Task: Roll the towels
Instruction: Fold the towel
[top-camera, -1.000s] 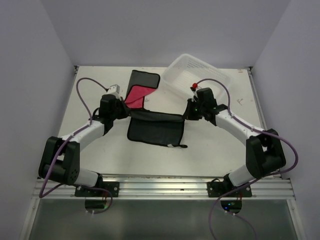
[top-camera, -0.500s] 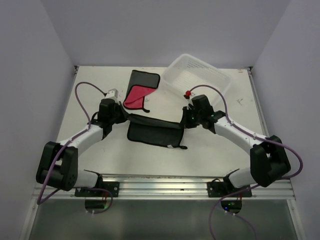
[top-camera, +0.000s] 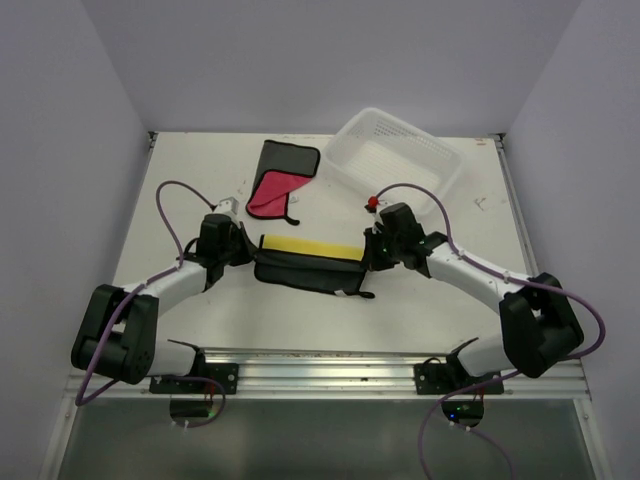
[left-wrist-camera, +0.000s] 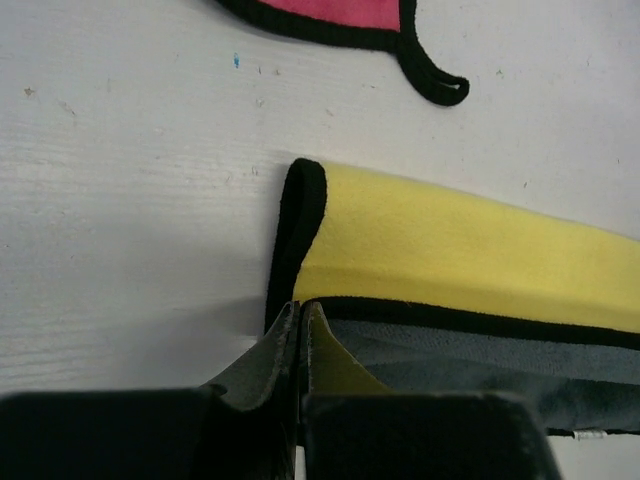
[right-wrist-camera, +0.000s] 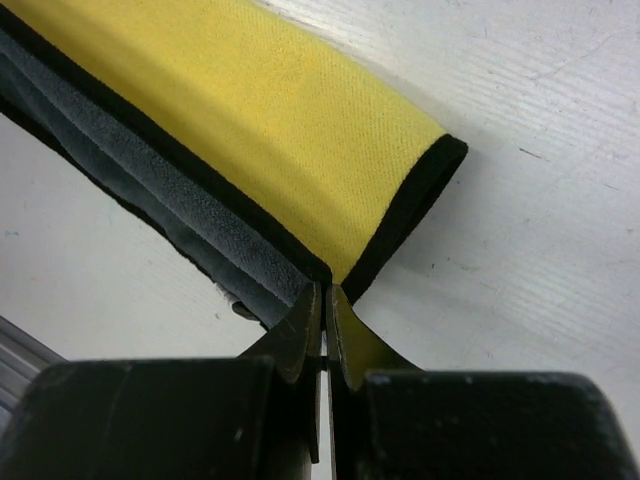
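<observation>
Since a second ago I have folded the towel (top-camera: 308, 262) toward me, exposing a yellow strip; my left fingers (left-wrist-camera: 260, 366) and right fingers (right-wrist-camera: 299, 343) clench its corners, mid-bench (top-camera: 250, 322).

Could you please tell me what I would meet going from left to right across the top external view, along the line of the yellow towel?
The left pincer, shut on the towel's left end → yellow-and-grey towel → right pincer, shut on its right end.

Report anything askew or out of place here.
The clear plastic basket at the far right sits skewed to the white table's edges; the pink, black-edged towel lies partly folded over itself. Nothing looks spilled or damaged.
</observation>
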